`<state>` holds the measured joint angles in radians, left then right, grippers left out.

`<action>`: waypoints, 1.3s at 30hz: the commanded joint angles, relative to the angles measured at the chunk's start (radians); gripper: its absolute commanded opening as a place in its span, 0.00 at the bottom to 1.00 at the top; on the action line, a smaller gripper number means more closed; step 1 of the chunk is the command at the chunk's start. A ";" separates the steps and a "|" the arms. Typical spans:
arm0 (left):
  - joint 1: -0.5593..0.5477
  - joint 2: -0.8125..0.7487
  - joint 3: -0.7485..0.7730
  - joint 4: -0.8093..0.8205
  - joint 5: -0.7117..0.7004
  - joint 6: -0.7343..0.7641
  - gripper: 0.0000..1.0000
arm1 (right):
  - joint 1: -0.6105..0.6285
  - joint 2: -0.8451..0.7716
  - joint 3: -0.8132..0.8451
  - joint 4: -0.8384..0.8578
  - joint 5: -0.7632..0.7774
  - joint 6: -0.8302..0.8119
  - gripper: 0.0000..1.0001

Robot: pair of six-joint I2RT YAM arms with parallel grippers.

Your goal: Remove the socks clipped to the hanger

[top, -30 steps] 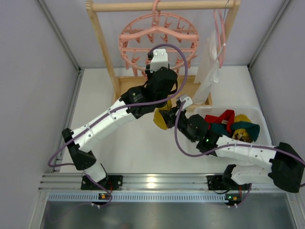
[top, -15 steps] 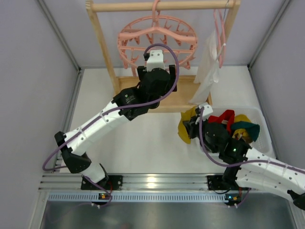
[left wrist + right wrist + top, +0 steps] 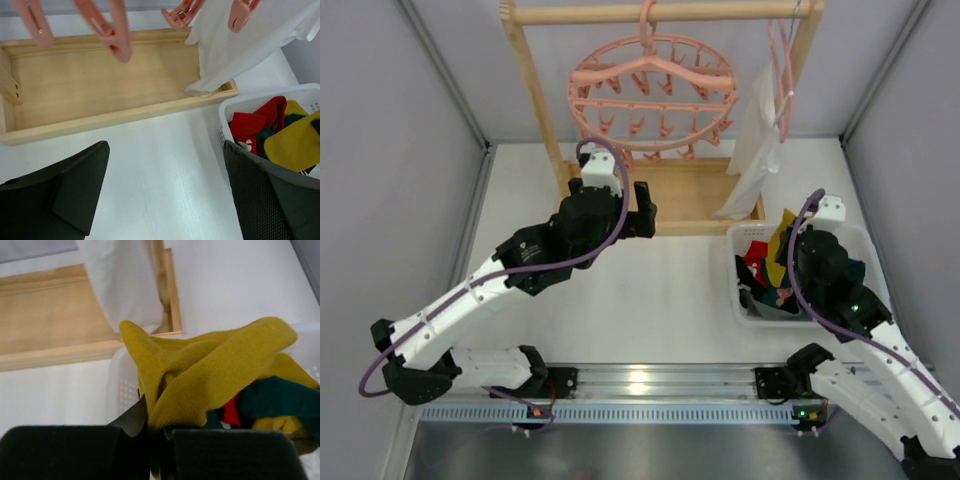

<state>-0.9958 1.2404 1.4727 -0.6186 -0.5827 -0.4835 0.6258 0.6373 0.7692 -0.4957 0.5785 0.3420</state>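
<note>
Behind and to the left of the white basket [image 3: 734, 268], the wooden rack [image 3: 535, 90] carries the pink hoop hanger [image 3: 651, 100]. Left of the basket, the left jaws gape wide above the counter [image 3: 660, 300], holding nothing. Over the basket, the right jaws pinch a mustard sock [image 3: 200, 375]. Red, teal and yellow socks [image 3: 256, 125] lie inside.

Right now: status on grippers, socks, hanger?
Left gripper open, empty, below hanger. Right gripper shut on mustard sock over basket. Hanger pegs look bare. White cloth hangs beside it.
</note>
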 commanded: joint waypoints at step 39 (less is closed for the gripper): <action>0.247 -0.732 -0.482 -0.221 -0.243 0.023 0.99 | -0.439 -0.223 0.340 -0.360 -0.434 -0.221 0.99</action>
<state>-0.7567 0.5522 1.0153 -0.9077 -0.9035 -0.5011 0.1635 0.4393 1.0412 -0.7170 0.0826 0.1913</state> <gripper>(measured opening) 0.985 0.993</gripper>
